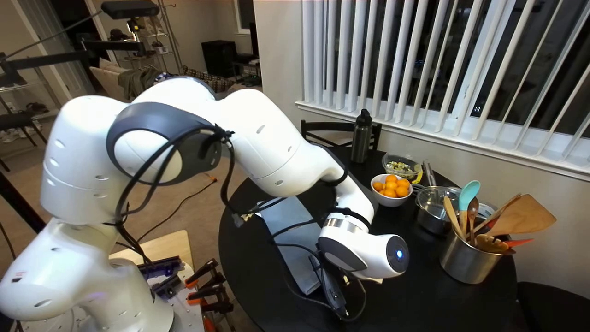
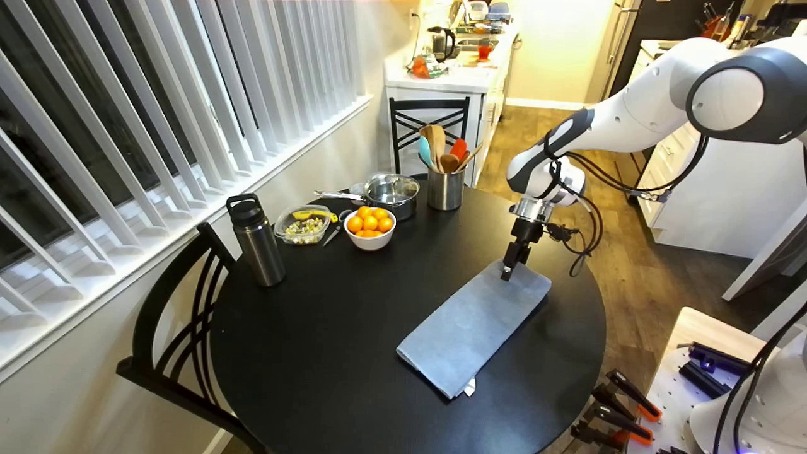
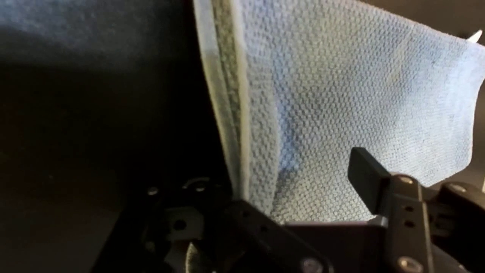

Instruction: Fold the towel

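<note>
Grey-blue and folded, one towel (image 2: 474,329) lies on one round black table (image 2: 302,340), well apart from one steel bottle (image 2: 261,252). One white arm (image 2: 643,120) reaches out high and bends downward, its gripper (image 3: 297,182) over one end of the towel, the two fingers (image 3: 365,178) spread apart. One white bowl (image 2: 369,243) holds oranges (image 2: 370,221); one clear tub (image 2: 282,235), chopped food (image 2: 307,227); one steel canister (image 2: 445,191), wooden and coloured utensils (image 2: 435,140). Between bowl and canister sits one pot (image 2: 405,208).

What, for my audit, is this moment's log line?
blue-grey rectangular cloth towel: layered, on round black table | black two-finger gripper: open, at towel's end
</note>
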Controlling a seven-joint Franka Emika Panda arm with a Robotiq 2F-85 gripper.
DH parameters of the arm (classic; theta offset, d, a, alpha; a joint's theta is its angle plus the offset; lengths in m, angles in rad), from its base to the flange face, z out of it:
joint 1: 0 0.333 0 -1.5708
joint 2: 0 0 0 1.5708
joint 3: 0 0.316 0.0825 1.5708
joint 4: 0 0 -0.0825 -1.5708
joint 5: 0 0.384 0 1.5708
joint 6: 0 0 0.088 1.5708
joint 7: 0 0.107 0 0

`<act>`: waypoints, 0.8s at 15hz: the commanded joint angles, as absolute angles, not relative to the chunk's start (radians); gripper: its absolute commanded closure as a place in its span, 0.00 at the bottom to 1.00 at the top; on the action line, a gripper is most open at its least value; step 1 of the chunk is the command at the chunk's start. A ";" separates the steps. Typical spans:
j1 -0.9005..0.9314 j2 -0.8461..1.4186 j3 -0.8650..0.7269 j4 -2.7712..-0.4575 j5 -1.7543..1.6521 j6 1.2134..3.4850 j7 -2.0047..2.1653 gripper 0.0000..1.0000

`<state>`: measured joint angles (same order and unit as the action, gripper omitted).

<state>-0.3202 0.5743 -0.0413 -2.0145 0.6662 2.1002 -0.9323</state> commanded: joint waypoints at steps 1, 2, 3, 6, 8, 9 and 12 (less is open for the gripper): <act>-0.340 0.547 -0.046 -2.054 0.672 2.100 -0.922 0.51; -0.344 0.545 -0.047 -2.055 0.673 2.096 -0.922 0.51; -0.347 0.543 -0.050 -2.056 0.675 2.095 -0.919 0.58; -0.358 0.537 -0.055 -2.061 0.675 2.093 -0.922 0.78; -0.364 0.533 -0.056 -2.065 0.678 2.099 -0.928 0.92; -0.366 0.532 -0.056 -2.066 0.678 2.096 -0.930 0.97; -0.368 0.524 -0.059 -2.071 0.676 2.094 -0.926 1.00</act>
